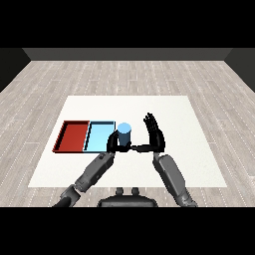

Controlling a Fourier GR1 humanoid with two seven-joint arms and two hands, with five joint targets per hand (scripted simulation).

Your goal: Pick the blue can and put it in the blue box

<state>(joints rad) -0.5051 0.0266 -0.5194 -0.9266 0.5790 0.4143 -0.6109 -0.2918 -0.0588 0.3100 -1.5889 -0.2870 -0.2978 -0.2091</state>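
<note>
Head view shows the left hand [115, 143] curled around the light blue cylindrical can [124, 134], right hand [155, 132] open, just beside the light blue tray [94, 134], whose near rim could catch it.

Left hand [115, 143] curled round blue can [124, 134]; right hand [155, 133] raised, fingers straight, thumb extended leftward.

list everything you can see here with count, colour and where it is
table: 1, white, centre of a grey wood-look floor
red tray: 1, red, left part of the table
light blue tray: 1, light blue, directly right of the red tray
blue can: 1, light blue, upright just right of the light blue tray
left robot hand: 1, black, curled round the can
right robot hand: 1, black, fingers straight, right of the can
forearms: 2, grey, from the lower corners
</note>
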